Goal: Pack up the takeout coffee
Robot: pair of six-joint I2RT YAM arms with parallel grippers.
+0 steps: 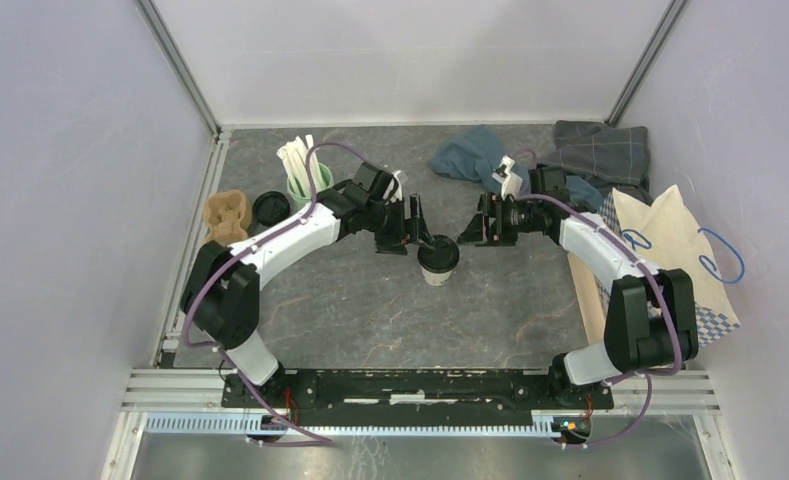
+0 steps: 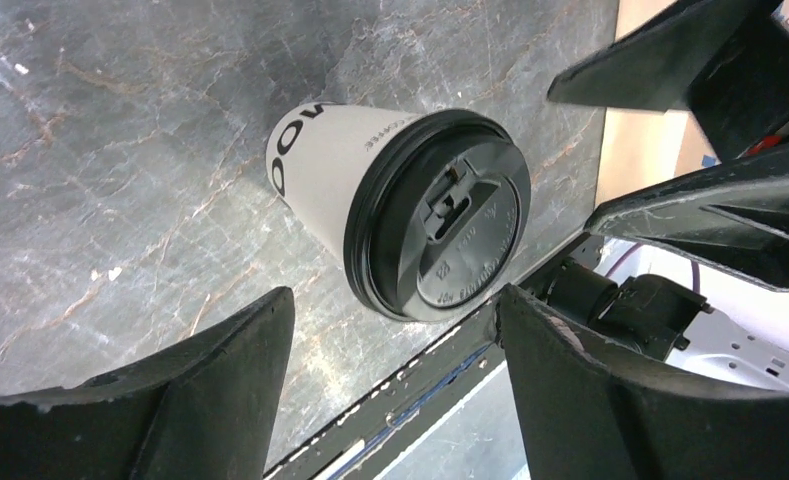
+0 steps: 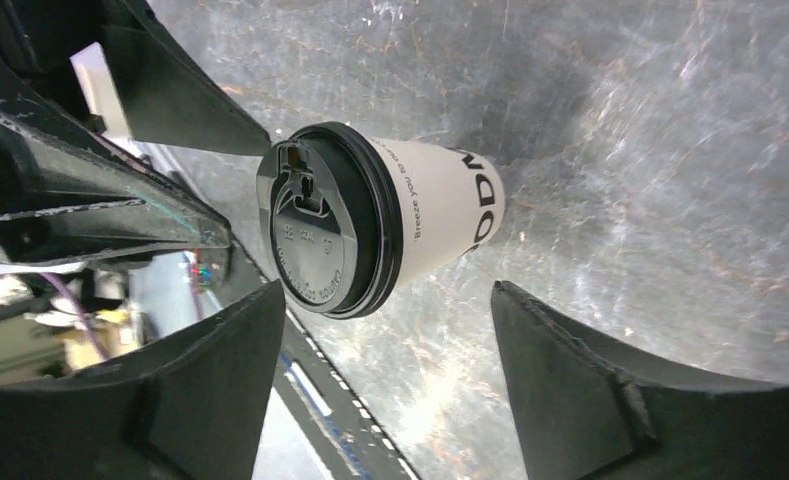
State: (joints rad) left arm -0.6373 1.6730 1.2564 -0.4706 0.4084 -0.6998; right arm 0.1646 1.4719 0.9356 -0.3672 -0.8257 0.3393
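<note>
takeout coffee [image 1: 438, 260] stands upright on the grey marbled table [image 1: 370, 310], near its middle, base down and black lid [image 1: 438, 251] up, so its long axis runs vertically. the cup narrows toward the base, with dark lettering on its white side. the left gripper [image 1: 416, 230] sits just beside it on the left and the right gripper [image 1: 473, 228] near it on the right. both have their jaws spread wide, holding nothing and clear of the cup. a brown paper bag [image 1: 670, 250] lies well apart at the right edge.
</note>
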